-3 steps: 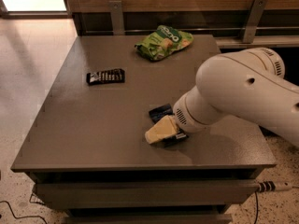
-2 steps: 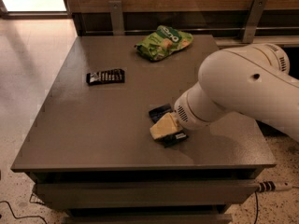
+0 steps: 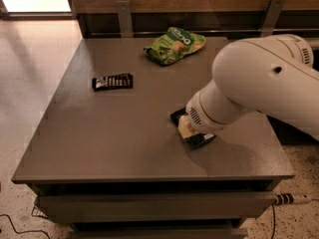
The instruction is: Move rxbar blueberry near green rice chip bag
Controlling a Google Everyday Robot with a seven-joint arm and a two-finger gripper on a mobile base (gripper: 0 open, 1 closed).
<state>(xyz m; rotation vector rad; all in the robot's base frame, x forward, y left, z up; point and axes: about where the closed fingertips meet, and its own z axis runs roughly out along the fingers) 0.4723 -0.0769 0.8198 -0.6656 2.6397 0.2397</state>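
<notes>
The rxbar blueberry [image 3: 201, 140] is a dark flat bar lying on the table's right half, mostly covered by my arm, with only its two ends showing. My gripper [image 3: 186, 128] is down on the middle of the bar, at the end of the big white arm [image 3: 259, 83] that reaches in from the right. The green rice chip bag [image 3: 174, 44] lies at the table's far edge, well behind the bar and a little to its left.
A black bar wrapper with white lettering [image 3: 112, 81] lies on the left half of the grey table [image 3: 114, 148]. A wooden wall with metal brackets [image 3: 124, 16] runs behind the table. A cable end [image 3: 291, 199] pokes out at the lower right.
The gripper has shifted slightly right and toward the back, settling over the dark bar. The bar has moved a little to the right; the bag and the black wrapper have stayed in place.
</notes>
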